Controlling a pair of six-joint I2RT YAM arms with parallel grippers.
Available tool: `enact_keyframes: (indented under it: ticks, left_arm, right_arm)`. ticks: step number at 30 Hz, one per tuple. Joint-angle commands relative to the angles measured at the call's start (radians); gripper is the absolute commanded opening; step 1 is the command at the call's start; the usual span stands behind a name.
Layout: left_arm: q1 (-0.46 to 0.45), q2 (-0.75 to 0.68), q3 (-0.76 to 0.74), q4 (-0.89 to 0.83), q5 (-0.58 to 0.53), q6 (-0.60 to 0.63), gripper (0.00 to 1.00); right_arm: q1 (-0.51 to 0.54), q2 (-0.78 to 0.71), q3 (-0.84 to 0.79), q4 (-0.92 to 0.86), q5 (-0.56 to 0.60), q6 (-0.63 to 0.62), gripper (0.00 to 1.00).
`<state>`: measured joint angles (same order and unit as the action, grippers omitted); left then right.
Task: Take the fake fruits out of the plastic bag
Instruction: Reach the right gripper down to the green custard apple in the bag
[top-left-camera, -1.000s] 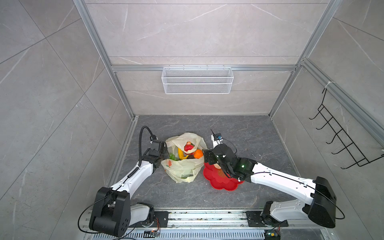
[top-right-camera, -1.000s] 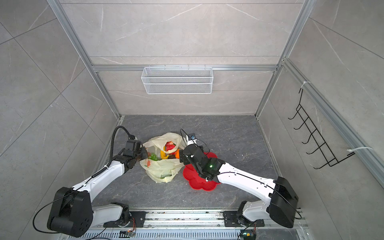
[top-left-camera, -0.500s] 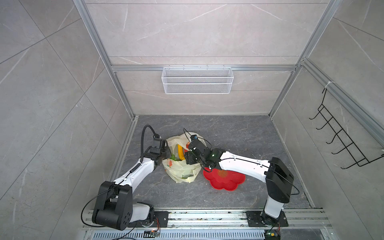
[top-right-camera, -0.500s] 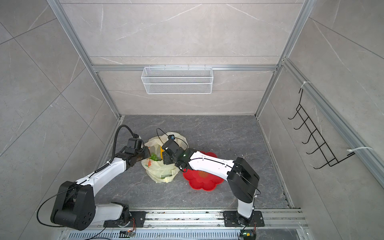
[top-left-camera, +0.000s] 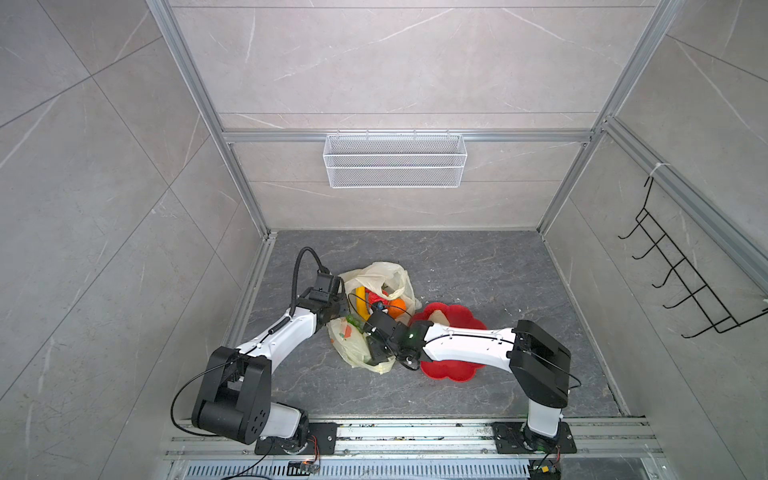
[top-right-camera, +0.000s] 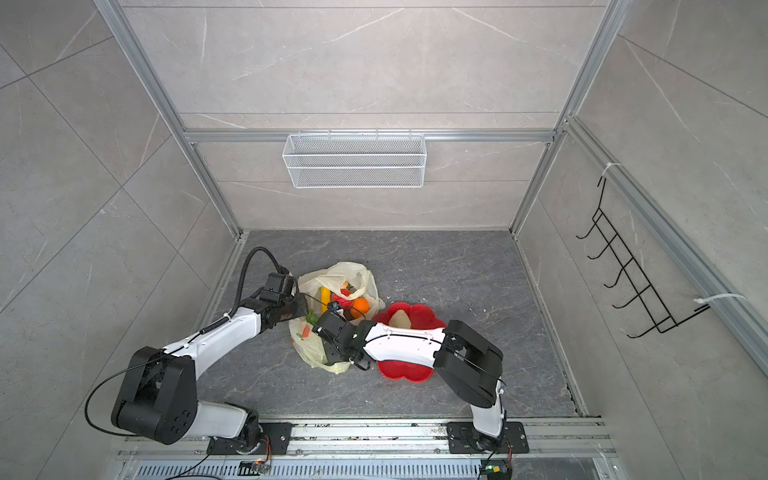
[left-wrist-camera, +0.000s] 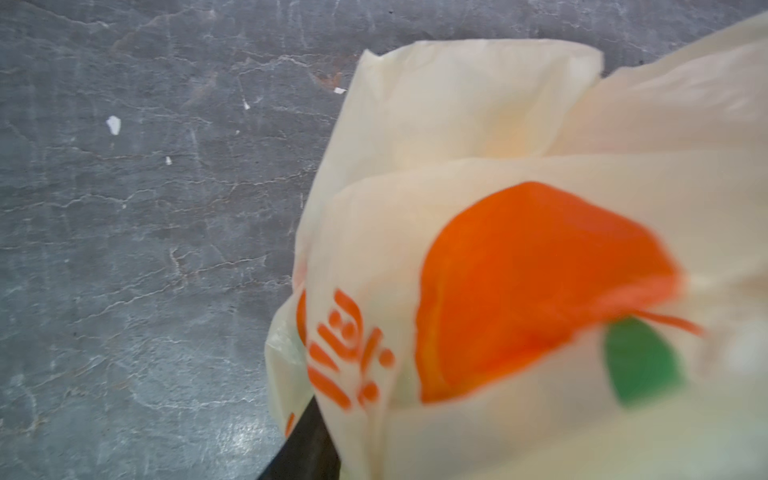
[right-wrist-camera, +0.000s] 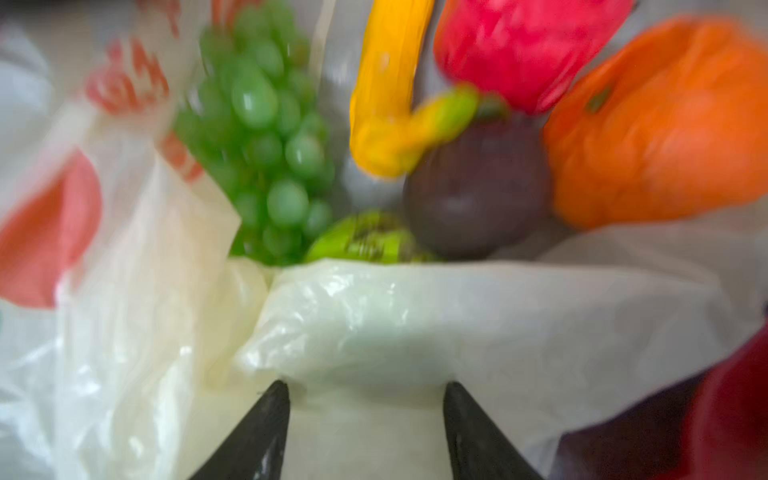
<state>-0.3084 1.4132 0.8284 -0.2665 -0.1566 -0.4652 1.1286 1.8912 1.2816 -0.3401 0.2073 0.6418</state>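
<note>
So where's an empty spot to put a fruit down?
The grey floor is bare behind the plastic bag and red dish, up to the back wall, and right of the dish. It is crowded in the middle, around the bag and dish.

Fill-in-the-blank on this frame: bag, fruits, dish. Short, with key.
1. The round orange fake fruit lies inside the thin pale-yellow plastic ____.
2. The flower-shaped plastic dish is ____ in colour.
3. The bunch of small fake grapes is ____.
4. The white wire mesh basket hangs on the back ____.
Missing words: bag; red; green; wall.
</note>
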Motion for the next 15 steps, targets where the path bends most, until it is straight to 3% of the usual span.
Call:
enact_keyframes:
  ticks: [1, 8, 13, 15]
  left_arm:
    - [0.01, -0.002, 0.024, -0.017, -0.059, -0.021, 0.4]
    - [0.025, -0.013, 0.014, -0.037, -0.099, -0.046, 0.45]
    - [0.073, -0.012, 0.012, -0.074, -0.128, -0.088, 0.45]
    - [0.087, -0.029, 0.003, -0.083, -0.147, -0.101, 0.51]
  right_arm:
    - [0.01, 0.037, -0.022, 0.035, -0.016, 0.041, 0.6]
    - [0.02, 0.107, 0.011, 0.104, -0.041, 0.032, 0.59]
    - [0.017, 0.221, 0.147, 0.138, -0.051, -0.02, 0.58]
    - [0.01, 0.275, 0.228, 0.131, -0.056, -0.04, 0.58]
